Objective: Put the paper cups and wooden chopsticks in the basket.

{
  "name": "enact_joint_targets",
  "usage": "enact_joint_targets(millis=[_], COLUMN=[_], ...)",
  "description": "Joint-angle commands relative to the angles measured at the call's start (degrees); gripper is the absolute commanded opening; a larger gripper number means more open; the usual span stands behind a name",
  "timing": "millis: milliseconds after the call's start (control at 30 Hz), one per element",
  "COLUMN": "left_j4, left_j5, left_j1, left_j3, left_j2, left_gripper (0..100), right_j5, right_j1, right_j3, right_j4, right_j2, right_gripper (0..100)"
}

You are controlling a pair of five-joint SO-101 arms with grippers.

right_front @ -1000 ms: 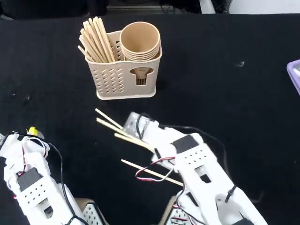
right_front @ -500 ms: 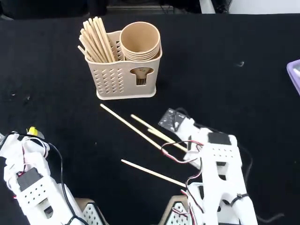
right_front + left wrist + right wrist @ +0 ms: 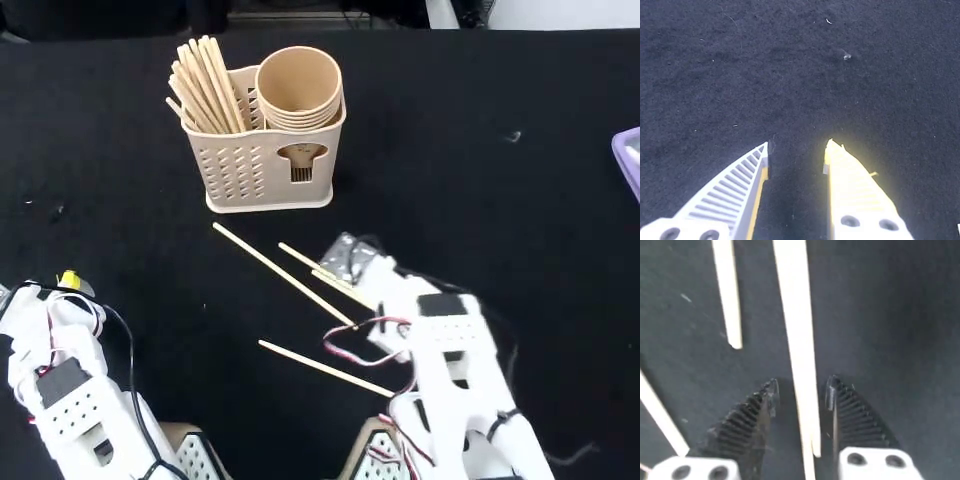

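The basket (image 3: 265, 170) is standing toward the far side of the black counter (image 3: 480, 220). A bundle of chopsticks (image 3: 205, 85) is leaning upright in the compartment on the left arm's side, and nested cups (image 3: 298, 85) are sitting in the other. Only their stacked rims are showing, so I am not able to count them. Four more chopsticks are lying loose on the counter in front of the basket. A long chopstick (image 3: 283, 275) is running diagonally from near the basket toward the right arm, its near end stopping just beside the arm's wires. A pair (image 3: 305, 260) is lying just beyond it, roughly parallel, and its near ends are disappearing under the right gripper (image 3: 347, 262), which is hanging low over them. The nearest chopstick (image 3: 320, 367) is lying apart from the rest, one end going out of sight under the right arm. In the right wrist view the black fingers (image 3: 755, 415) are standing spread, straddling both chopsticks of the pair without visibly pinching them, and their far ends are running out of view. The left gripper (image 3: 797, 146) is hovering well off to the left, near the counter's front edge, its fingers (image 3: 850, 190) spread over bare counter. A purple thing (image 3: 628, 160) is poking in at the right edge, too cut off to identify.
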Motion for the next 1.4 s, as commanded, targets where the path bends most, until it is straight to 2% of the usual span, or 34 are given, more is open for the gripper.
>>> enact_joint_targets(millis=[0, 200, 500, 733, 800, 867, 967, 1067, 1167, 1267, 1367], left_j4=[-1.05, -0.97, -0.97, -1.14, -1.14, -1.14, -1.14, -1.14, -1.14, -1.14, -1.14], left_j5=[-0.18, -0.18, -0.18, -0.18, -0.18, -0.18, -0.18, -0.18, -0.18, -0.18, -0.18], left_j1=[0.75, 0.75, 0.75, 0.75, 0.75, 0.75, 0.75, 0.75, 0.75, 0.84, 0.84], left_j3=[-3.03, -3.03, -3.03, -3.03, -3.03, -3.03, -3.03, -3.03, -3.03, -3.03, -3.03], left_j2=[-0.79, -0.79, -0.79, -0.79, -0.79, -0.79, -0.79, -0.79, -0.79, -0.79, -0.79], left_gripper=[19, 19, 19, 19, 19, 19, 19, 19, 19, 19, 19], right_j5=[-3.78, -4.13, -4.4, -4.13, -4.04, -4.04, -4.04, -4.31, -4.31, -4.66, -8.35], right_j1=[-5.54, -4.22, -4.13, -4.13, -4.13, -4.13, -3.78, -3.25, -4.31, -7.38, -12.22], right_j3=[-4.53, -5.58, -17.45, -22.37, -22.73, -22.73, -23.16, -26.24, -30.37, -34.51, -39.96], right_j4=[-1.32, -8.18, -8.09, -5.98, -5.27, -5.1, -4.13, 0.44, 9.41, 18.11, 25.23], right_j2=[-0.66, 2.95, 24.66, 31.52, 31.87, 31.52, 31.34, 28.18, 22.02, 14.9, 7.69], right_gripper=[15.9, 16.3, 16.4, 15.8, 12.0, 0.8, 0.8, 1.0, 1.0, 1.0, 1.0])
